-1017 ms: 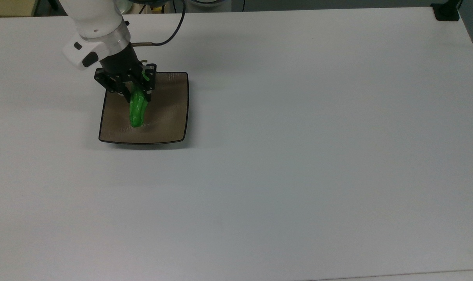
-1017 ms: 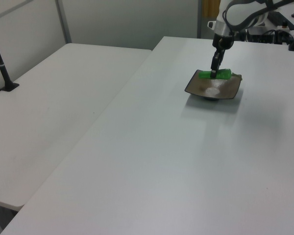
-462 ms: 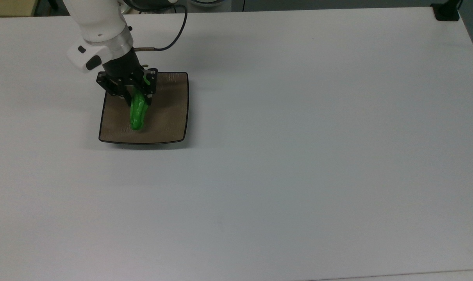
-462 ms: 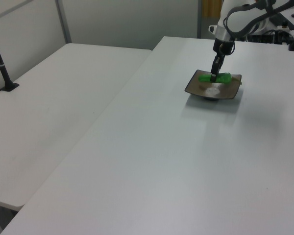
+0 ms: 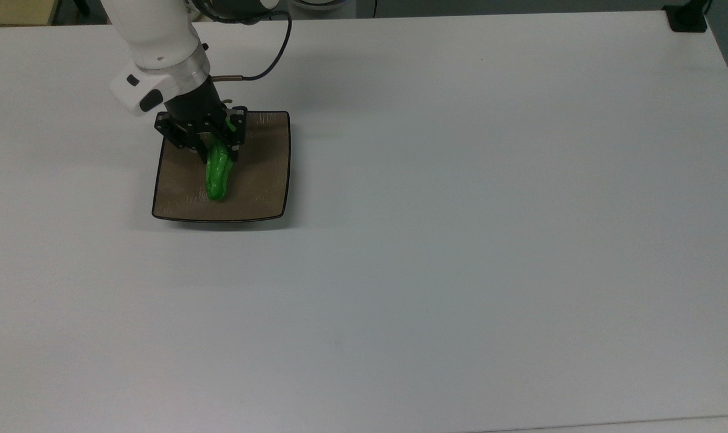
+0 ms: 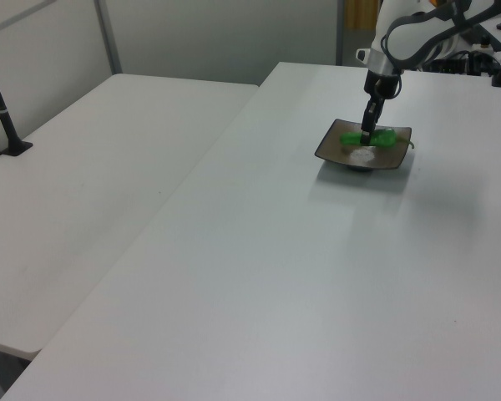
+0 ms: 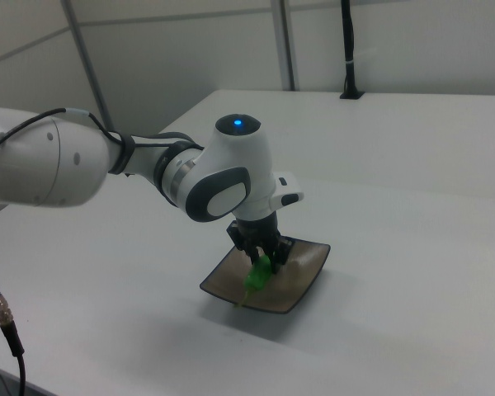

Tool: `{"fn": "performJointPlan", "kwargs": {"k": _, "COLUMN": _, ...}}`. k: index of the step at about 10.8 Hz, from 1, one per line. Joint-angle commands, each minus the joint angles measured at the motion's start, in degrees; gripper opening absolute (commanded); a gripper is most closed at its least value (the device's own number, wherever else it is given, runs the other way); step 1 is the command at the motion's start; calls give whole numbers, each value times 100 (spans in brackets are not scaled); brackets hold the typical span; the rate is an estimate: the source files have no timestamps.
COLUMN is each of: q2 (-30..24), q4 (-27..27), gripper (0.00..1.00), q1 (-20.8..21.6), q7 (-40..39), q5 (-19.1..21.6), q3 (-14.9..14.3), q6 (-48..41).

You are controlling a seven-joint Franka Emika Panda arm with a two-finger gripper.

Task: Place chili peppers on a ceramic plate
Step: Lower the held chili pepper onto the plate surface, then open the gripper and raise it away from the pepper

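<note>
On the far-left part of the bench (image 5: 460, 240) in the top view, I have the hand (image 5: 210, 147) down over the ceramic plate (image 5: 267, 180), its fingers closed around the middle of the chili pepper (image 5: 217, 177). The pepper's green body runs from the fingers toward the plate's near edge and looks to be lying on, or just above, the glaze; I cannot tell from here whether its full length is resting. In the right view the hand (image 7: 264, 257) comes down almost upright over the plate (image 7: 301, 285), with the pepper (image 7: 256, 279) pointing toward the near-left corner of the right view and a thin stem poking past the rim. In the left view the pepper (image 6: 369, 139) lies across the middle of the plate (image 6: 334, 152).

My read on handling: the pepper should be light, with a glossy skin that is probably slick, and a body that may give a little under a hard squeeze. The middle of the body, where I hold it, seems the sensible place to grip; the tapered tip would slip away. The plate is glazed, shallow and likely brittle, so I would not press down on it, and a smooth pepper may roll a little on its dished surface once let go.
</note>
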Motion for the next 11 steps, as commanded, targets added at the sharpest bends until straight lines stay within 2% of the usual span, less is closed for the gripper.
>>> {"fn": "performJointPlan", "kwargs": {"k": 1, "q2": -75, "q4": -156, "gripper": 34, "q1": 6, "q7": -40, "q5": -88, "q3": 31, "q6": 212}}
{"fn": "performJointPlan", "kwargs": {"k": 2, "q2": -75, "q4": -156, "gripper": 40, "q1": 6, "q7": -40, "q5": -88, "q3": 31, "q6": 212}}
{"fn": "performJointPlan", "kwargs": {"k": 3, "q2": -75, "q4": -156, "gripper": 58, "q1": 6, "q7": -22, "q5": -88, "q3": 31, "q6": 203}}
{"fn": "performJointPlan", "kwargs": {"k": 4, "q2": -84, "q4": -147, "gripper": 97, "q1": 6, "q7": 4, "q5": -88, "q3": 31, "q6": 168}}
{"fn": "performJointPlan", "kwargs": {"k": 9, "q2": -224, "q4": 1, "gripper": 100, "q1": 15, "q7": 205, "q5": -88, "q3": 31, "q6": 10}}
{"fn": "performJointPlan", "kwargs": {"k": 11, "q2": -521, "q4": 465, "gripper": 100, "q1": 15, "q7": 530, "q5": -97, "q3": 31, "q6": -794}}
